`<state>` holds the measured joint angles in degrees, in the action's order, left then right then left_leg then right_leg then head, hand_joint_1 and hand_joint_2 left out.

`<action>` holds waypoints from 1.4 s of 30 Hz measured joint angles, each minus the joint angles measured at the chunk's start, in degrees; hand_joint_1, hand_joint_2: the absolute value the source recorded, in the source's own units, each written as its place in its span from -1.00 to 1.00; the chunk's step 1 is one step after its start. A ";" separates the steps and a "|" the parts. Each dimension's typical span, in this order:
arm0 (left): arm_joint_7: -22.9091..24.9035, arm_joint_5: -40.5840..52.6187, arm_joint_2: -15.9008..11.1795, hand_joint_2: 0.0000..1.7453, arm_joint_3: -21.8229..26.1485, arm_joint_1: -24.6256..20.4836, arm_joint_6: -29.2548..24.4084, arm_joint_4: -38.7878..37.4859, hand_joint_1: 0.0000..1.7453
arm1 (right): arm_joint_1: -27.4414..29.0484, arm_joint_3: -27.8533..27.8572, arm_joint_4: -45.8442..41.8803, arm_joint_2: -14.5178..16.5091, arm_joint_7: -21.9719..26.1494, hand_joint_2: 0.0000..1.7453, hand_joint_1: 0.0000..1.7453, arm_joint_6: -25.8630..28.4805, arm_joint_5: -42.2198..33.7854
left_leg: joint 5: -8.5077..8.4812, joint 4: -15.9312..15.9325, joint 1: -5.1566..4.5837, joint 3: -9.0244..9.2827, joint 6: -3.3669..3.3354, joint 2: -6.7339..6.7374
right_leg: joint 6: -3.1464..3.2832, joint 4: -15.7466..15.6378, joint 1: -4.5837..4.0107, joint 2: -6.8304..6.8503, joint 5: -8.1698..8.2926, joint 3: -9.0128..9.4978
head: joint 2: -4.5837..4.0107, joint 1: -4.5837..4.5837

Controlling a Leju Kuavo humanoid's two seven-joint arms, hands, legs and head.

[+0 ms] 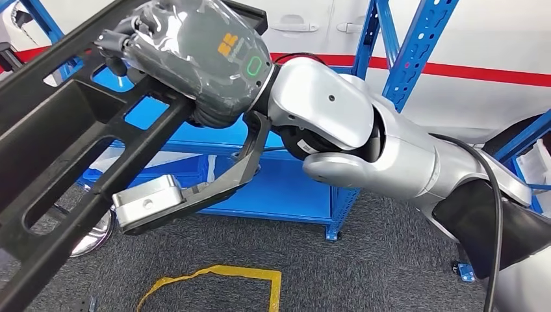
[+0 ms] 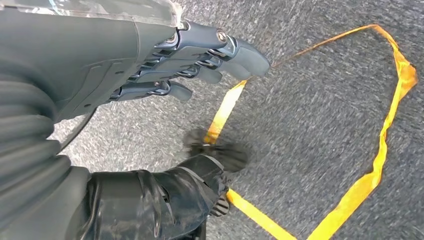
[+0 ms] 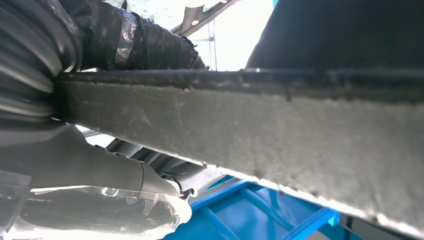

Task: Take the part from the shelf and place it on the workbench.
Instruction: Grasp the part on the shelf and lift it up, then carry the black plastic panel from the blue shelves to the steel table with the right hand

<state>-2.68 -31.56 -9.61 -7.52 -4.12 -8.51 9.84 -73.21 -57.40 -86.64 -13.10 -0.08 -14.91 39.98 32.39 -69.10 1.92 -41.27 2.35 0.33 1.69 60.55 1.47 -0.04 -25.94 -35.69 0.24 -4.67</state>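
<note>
A long black slotted plastic frame part [image 1: 71,156] slants across the left, raised clear of the blue metal shelf [image 1: 286,185] beyond. The right hand [image 1: 188,58] grips its upper rail. Lower, over yellow floor tape [image 2: 385,135], the left hand [image 2: 165,65] hangs with fingers extended together, holding nothing.

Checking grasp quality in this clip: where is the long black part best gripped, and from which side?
On a long side rail of the black slotted part, likely from above, fingers through a slot; the rail is narrow enough to wrap. The right hand grips there; the left hand hangs free.
</note>
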 joint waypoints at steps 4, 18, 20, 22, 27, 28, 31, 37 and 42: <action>0.01 0.00 -0.01 1.00 0.00 -0.08 0.01 0.01 -1.00 | 0.05 0.01 0.16 0.05 0.22 1.00 1.00 0.00 0.00 | -1.30 -3.61 -0.14 2.39 -0.32 -0.01 | 0.03 0.19 -0.52 -0.05 2.13 -2.93 | 0.00 0.00; 0.20 0.35 -0.16 1.00 0.00 -0.49 0.16 0.02 -1.00 | 0.21 0.09 1.16 0.05 0.31 1.00 1.00 -0.25 -0.02 | -7.16 11.67 -1.12 6.90 -3.80 0.40 | -2.35 15.48 -0.78 0.00 -5.36 -7.06 | 0.01 -0.51; 0.23 0.37 -0.14 1.00 0.00 -0.48 0.16 0.02 -1.00 | 0.28 0.09 1.26 0.05 0.29 1.00 1.00 -0.30 -0.02 | -7.84 10.78 -1.12 5.18 -3.58 0.35 | -2.04 11.74 -0.83 -0.02 -2.45 -2.98 | 0.00 -0.52; 0.27 0.40 -0.10 1.00 0.00 -0.43 0.15 0.02 -1.00 | 0.22 0.10 1.32 0.07 0.25 1.00 1.00 -0.31 -0.02 | -8.43 9.95 -1.19 3.88 -3.09 0.25 | -1.46 4.25 -1.13 -0.08 -2.60 2.33 | 0.00 -0.50; 0.43 0.42 -0.07 1.00 -0.01 -0.39 0.16 0.00 -1.00 | 0.13 0.11 1.39 0.10 0.23 1.00 1.00 -0.31 -0.02 | -10.32 10.31 -1.14 2.99 -1.79 0.23 | -0.89 -0.55 -1.77 -0.09 -3.30 4.23 | 0.00 -0.51; 0.45 0.41 -0.07 1.00 -0.01 -0.36 0.16 0.00 -1.00 | 0.14 0.11 1.40 0.10 0.23 1.00 1.00 -0.31 -0.02 | -10.42 10.32 -1.15 2.95 -1.69 0.22 | -0.82 -0.67 -1.71 -0.07 -3.13 4.15 | 0.00 -0.52; 0.58 0.39 -0.07 1.00 -0.04 -0.19 0.22 0.00 -1.00 | 0.30 0.11 1.65 0.31 0.24 1.00 1.00 -0.32 -0.01 | -3.00 3.33 -0.90 0.50 -0.63 0.10 | 0.21 -1.43 -1.10 0.17 -0.67 1.96 | 0.00 -0.45; 0.28 0.30 -0.03 1.00 -0.07 -0.27 0.21 0.00 -1.00 | 0.93 0.10 2.15 0.54 0.25 1.00 1.00 -0.33 0.00 | -3.89 0.76 -0.75 5.74 -0.06 0.06 | -0.06 -1.00 -1.01 0.19 3.22 -3.28 | 0.00 -0.42; -0.25 -0.07 -0.02 1.00 -0.07 -0.45 0.04 0.00 -1.00 | 1.12 0.10 2.57 0.52 0.26 1.00 1.00 -0.35 0.13 | -2.66 11.85 -1.23 12.13 -2.10 -0.22 | -1.49 -1.66 -1.11 0.28 5.77 -4.33 | 0.00 -0.54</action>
<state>-2.93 -31.63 -9.63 -7.58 -4.56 -8.46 9.84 -72.09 -57.30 -84.06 -12.58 0.19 -15.26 40.11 29.72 -57.26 0.70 -29.13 0.25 0.11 0.20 58.89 0.36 0.24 -20.17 -40.02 0.24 -5.21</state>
